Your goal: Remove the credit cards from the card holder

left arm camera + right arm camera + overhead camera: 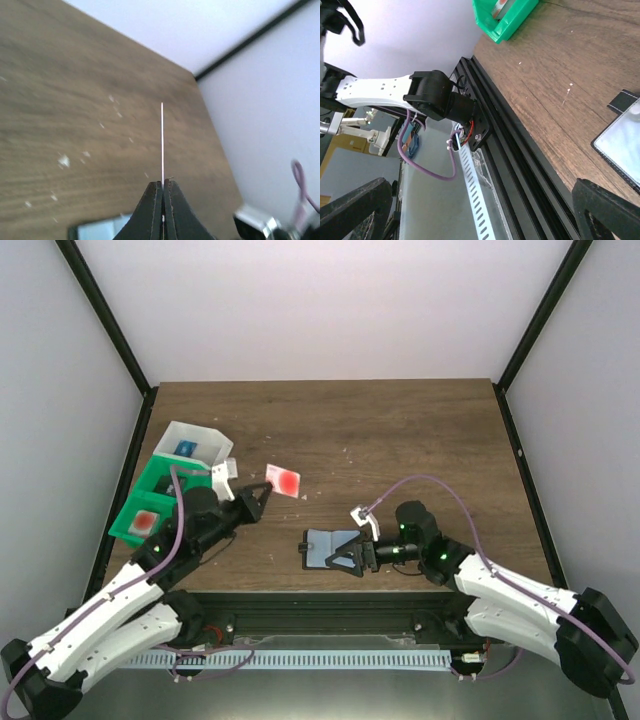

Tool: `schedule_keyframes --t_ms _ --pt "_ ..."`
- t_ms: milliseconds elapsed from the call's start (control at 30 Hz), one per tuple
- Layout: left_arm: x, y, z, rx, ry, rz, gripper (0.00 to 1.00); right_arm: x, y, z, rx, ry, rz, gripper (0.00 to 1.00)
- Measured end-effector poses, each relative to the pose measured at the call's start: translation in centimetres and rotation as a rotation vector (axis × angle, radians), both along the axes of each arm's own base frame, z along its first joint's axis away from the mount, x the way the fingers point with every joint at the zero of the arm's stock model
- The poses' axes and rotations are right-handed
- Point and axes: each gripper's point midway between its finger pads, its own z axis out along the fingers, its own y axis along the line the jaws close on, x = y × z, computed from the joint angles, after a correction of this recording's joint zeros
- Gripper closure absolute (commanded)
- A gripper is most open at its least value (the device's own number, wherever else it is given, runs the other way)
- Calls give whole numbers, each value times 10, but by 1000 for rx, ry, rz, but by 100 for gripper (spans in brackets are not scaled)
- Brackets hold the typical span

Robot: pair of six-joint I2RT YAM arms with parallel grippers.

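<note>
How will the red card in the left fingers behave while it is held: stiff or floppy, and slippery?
Probably stiff: the red card stands out straight from the left fingers, a straight line edge-on in the wrist view. Likely light, being so thin. It may slip: only one edge is pinched.

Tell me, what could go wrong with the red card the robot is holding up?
The left pincer pinches the red card only at its edge, so it might slip and fall. The right pincer is open by the card holder, so nothing pins the holder; a bump could slide it.
</note>
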Motion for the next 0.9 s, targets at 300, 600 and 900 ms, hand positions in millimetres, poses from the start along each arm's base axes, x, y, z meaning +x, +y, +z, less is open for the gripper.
schedule_keyframes --t_ms 300,600,900 --pt "64 66 15 127 2 439 100 5 -3 -2 -16 -7 -40 0" --pt "77 152 -14 53 181 816 100 4 -7 -10 -52 1 -50 0" --pt "62 217 -39 68 284 1087 100 3 -10 -12 -57 1 -58 0"
